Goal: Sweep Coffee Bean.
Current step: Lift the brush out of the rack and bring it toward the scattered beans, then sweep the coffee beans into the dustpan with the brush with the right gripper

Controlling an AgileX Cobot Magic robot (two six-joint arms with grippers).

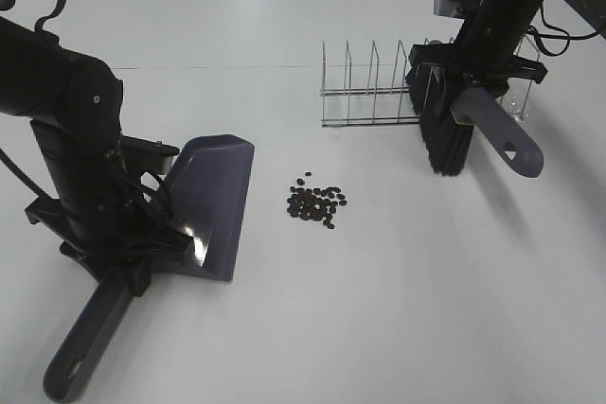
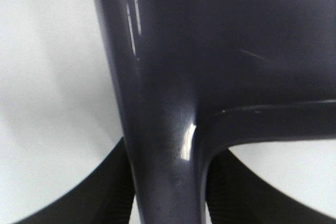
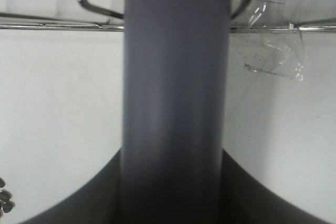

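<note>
The coffee beans (image 1: 317,202) lie in a loose dark cluster on the white table, mid-view. My left gripper (image 1: 133,267) is shut on the handle of a dark grey dustpan (image 1: 213,201), whose open lip rests on the table just left of the beans. The left wrist view shows that handle (image 2: 163,129) between the fingers (image 2: 105,198). My right gripper (image 1: 473,82) is shut on the grey handle of a brush, whose black bristles (image 1: 445,139) hang above the table, right of and behind the beans. In the right wrist view the brush handle (image 3: 176,103) fills the middle and a few beans (image 3: 5,200) show at the edge.
A chrome wire rack (image 1: 374,92) stands on the table behind the beans, with its wires on both sides of the brush; it also shows in the right wrist view (image 3: 52,26). The dustpan's long handle end (image 1: 80,352) reaches toward the table's front left.
</note>
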